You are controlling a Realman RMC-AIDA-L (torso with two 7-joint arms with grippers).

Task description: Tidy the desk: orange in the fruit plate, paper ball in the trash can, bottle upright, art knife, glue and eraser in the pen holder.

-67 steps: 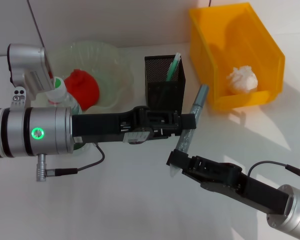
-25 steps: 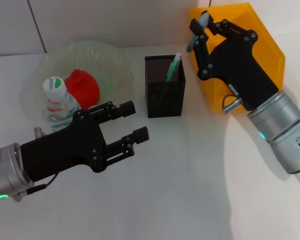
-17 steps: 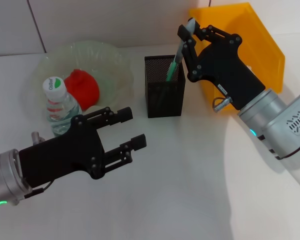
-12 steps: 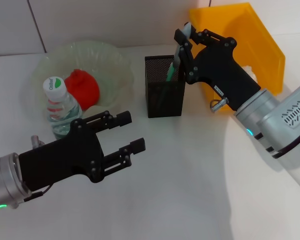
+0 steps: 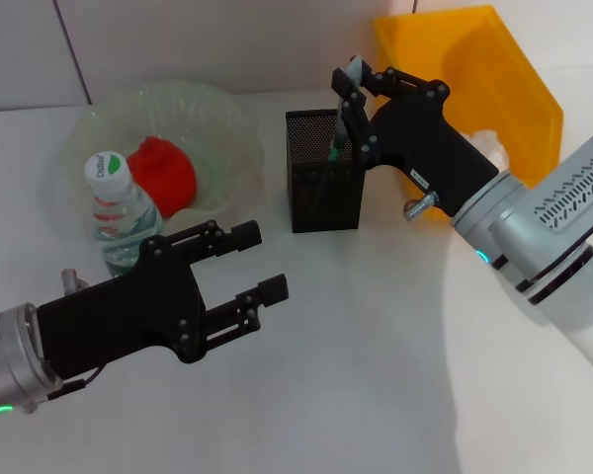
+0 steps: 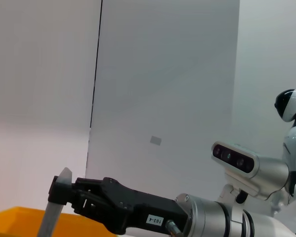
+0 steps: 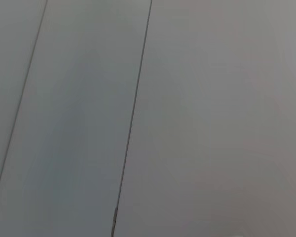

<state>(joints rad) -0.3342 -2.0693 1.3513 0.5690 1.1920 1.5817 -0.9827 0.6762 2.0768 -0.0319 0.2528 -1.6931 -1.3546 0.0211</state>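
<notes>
The right gripper [image 5: 350, 84] is clenched on the art knife [image 5: 347, 99], a slim grey stick pinched near its upper end between the black fingers. The knife hangs nearly upright, its lower part dipping into the pen holder [image 5: 324, 183], a black mesh box standing on the white table [image 5: 356, 355]. In the left wrist view the same gripper [image 6: 63, 191] shows farther off, with the grey knife [image 6: 53, 210] slanting down from it in front of the trash can's [image 6: 10, 222] yellow rim.

Behind the right arm, the yellow trash can [image 5: 519, 89] holds the white paper ball [image 5: 489, 143], mostly hidden by the arm.

The left gripper [image 5: 247, 262] hovers over the table in front of the holder, its jaws spread and holding nothing. Beside it, the bottle [image 5: 114, 212] stands upright just in front of the clear fruit plate [image 5: 217, 123], in which the orange [image 5: 166, 173] rests.

The right wrist view shows only a grey wall.
</notes>
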